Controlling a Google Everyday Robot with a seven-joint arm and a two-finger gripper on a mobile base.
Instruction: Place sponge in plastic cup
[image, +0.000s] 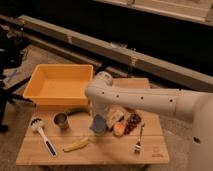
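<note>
A: Where is the gripper (101, 116)?

B: Low over the middle of the table (107, 150), under the white arm (135, 98), which reaches in from the right. The arm hides the fingers, so I cannot tell how they are set.

A: And the sponge (98, 123)?

B: Directly below the wrist. It stands tilted on edge, not flat, its lower part at or in something greenish, which I take to be the cup (101, 131). The cup is mostly hidden behind the sponge.

A: Why on edge?

B: My judgement: the sponge looks wider than the cup mouth. Laid flat, it would rest across the rim. Presented edge down, it can enter. That explains the steep angle.

A: Is it released?

B: I cannot tell. The sponge touches or nearly touches the wrist end, but that alone does not settle it.

A: What lies around it?

B: A steel cup (61, 120) to the left, apart from the sponge. A brush (42, 134) at the near left. A banana (76, 145) near, in front. An orange fruit (119, 129) just right of the sponge. A fork (139, 140) farther right. A yellow bin (60, 85) at the far left.

A: Risk?

B: Judgement only: a light cup may tip if the sponge presses sideways on its rim.
</note>
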